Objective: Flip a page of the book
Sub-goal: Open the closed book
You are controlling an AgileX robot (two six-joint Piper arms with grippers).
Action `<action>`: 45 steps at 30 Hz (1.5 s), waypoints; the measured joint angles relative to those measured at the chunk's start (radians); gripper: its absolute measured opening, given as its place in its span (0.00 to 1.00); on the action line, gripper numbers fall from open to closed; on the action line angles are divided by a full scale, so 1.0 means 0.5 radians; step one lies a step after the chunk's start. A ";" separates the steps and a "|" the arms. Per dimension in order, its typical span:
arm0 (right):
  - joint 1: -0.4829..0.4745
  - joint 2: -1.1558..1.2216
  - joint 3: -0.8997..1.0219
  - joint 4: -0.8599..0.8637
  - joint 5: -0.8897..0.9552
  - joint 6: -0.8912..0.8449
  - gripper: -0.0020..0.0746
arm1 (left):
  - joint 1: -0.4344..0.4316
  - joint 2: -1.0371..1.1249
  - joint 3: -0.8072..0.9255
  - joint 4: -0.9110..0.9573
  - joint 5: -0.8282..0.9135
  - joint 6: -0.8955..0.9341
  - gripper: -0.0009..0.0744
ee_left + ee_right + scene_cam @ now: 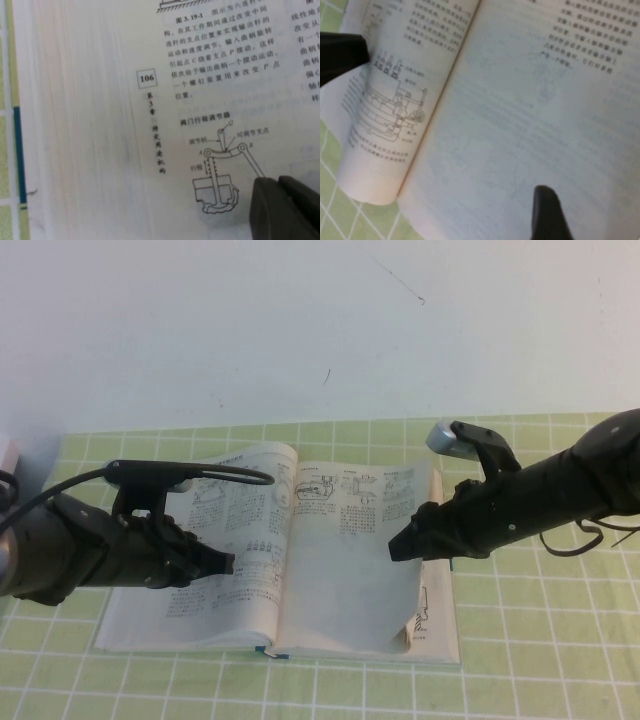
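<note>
Book [230, 570] lies open and flat on the green-checked counter [540, 640], near the counter's back edge and roughly midway between its left and right edges, spine running front to back, dark blue-green cover edge visible along the front. Left-hand leaf carries diagrams and Chinese text; the left wrist view shows page number 106 and a linkage diagram on it. The page [350, 560] stands lifted off the right-hand stack, curving up from the spine, its near face bearing small diagrams along the top with blank paper below; print from its reverse face shows faintly through in the right wrist view. A strip of the leaf beneath remains exposed at the book's right edge. Right gripper [405, 540] sits at the raised page's outer edge, over the right half of the book, its fingers [547, 212] spread wide with one on each side of the frame in its wrist view; whether either finger touches the paper cannot be told. Left gripper [222, 565] rests low over the left-hand leaf, tip down at the paper; its fingers are together.
</note>
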 joint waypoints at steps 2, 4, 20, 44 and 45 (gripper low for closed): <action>0.000 0.000 0.000 0.076 0.026 -0.060 0.52 | 0.000 0.000 0.000 0.000 0.000 0.000 0.01; 0.000 0.000 0.000 0.163 0.050 -0.125 0.52 | 0.000 0.000 0.000 0.000 0.000 0.000 0.01; 0.000 0.039 -0.019 0.349 0.141 -0.203 0.52 | 0.000 0.000 0.000 0.000 0.019 -0.004 0.01; 0.000 0.039 -0.115 -0.138 0.232 0.233 0.52 | 0.000 0.000 0.000 0.000 0.023 0.001 0.01; 0.000 0.039 -0.115 -0.142 0.241 0.233 0.52 | 0.000 0.000 0.000 0.000 0.023 0.001 0.01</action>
